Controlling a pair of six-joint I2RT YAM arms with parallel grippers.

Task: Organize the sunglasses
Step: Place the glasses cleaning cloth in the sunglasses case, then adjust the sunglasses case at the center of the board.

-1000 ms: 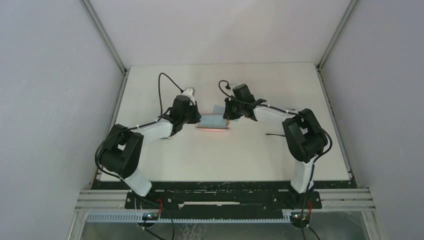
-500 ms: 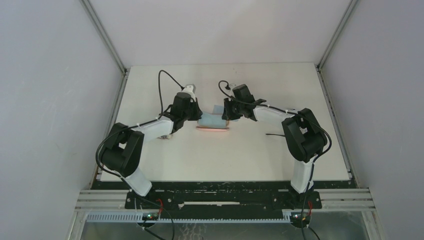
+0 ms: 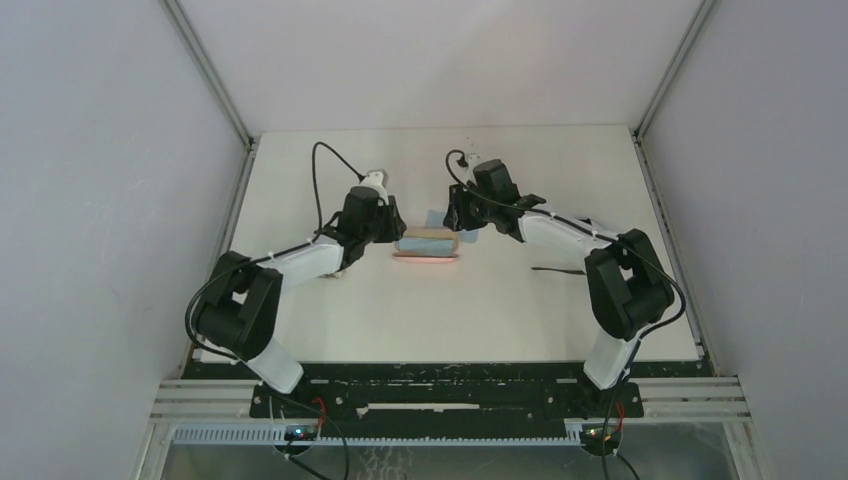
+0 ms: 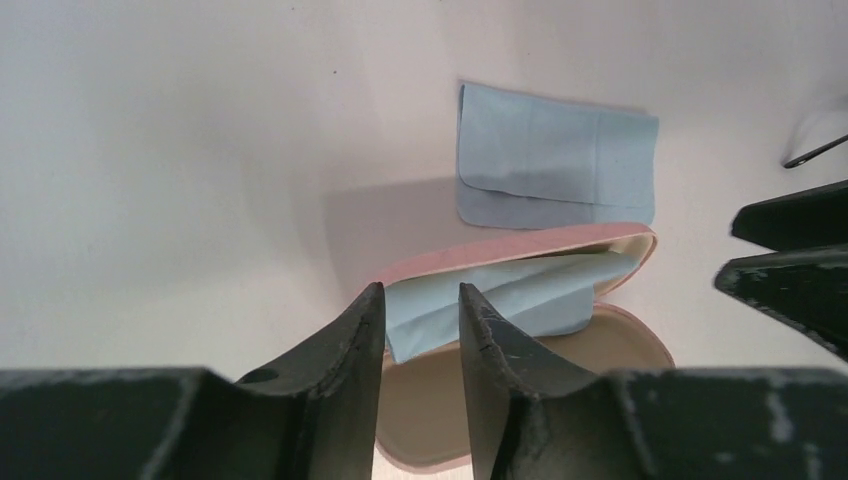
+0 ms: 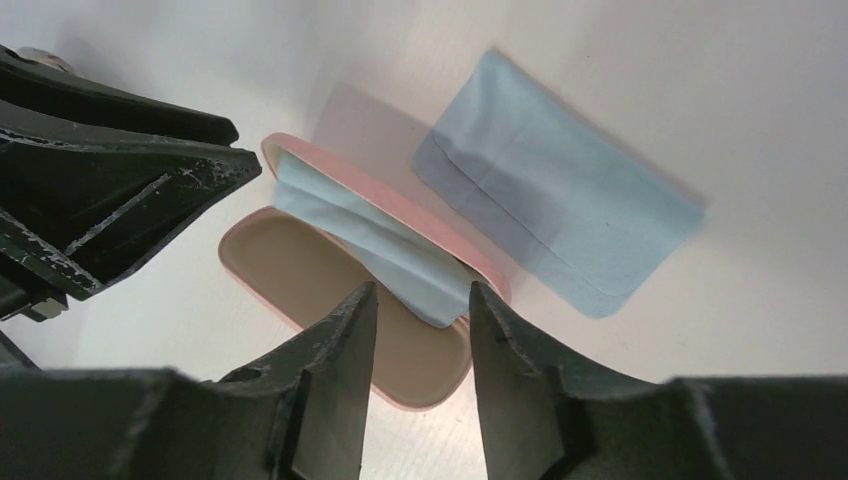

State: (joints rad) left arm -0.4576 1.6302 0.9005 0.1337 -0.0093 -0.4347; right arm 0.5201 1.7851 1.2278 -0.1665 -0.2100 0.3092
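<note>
A pink case (image 3: 428, 254) lies open mid-table, its beige shell (image 4: 625, 345) (image 5: 285, 255) facing up. A light-blue cloth (image 4: 515, 290) (image 5: 370, 235) lies draped in it against the raised lid; what is under it is hidden. My left gripper (image 3: 393, 236) (image 4: 421, 292) hovers at the case's left end, open and holding nothing. Above the case's right end my right gripper (image 3: 455, 222) (image 5: 423, 288) is open and holds nothing. Of the sunglasses I see only a thin black wire-like piece (image 3: 548, 269) (image 4: 815, 152) beside the right forearm.
A second light-blue cloth (image 3: 434, 217) (image 4: 555, 165) (image 5: 560, 190) lies flat on the table just behind the case. White walls close the table in on three sides. Both arms' black cables arch above the wrists.
Both grippers went from shut to open, letting go of the cloth now in the case. The right wrist rose and drew back from the case. The left arm barely moved.
</note>
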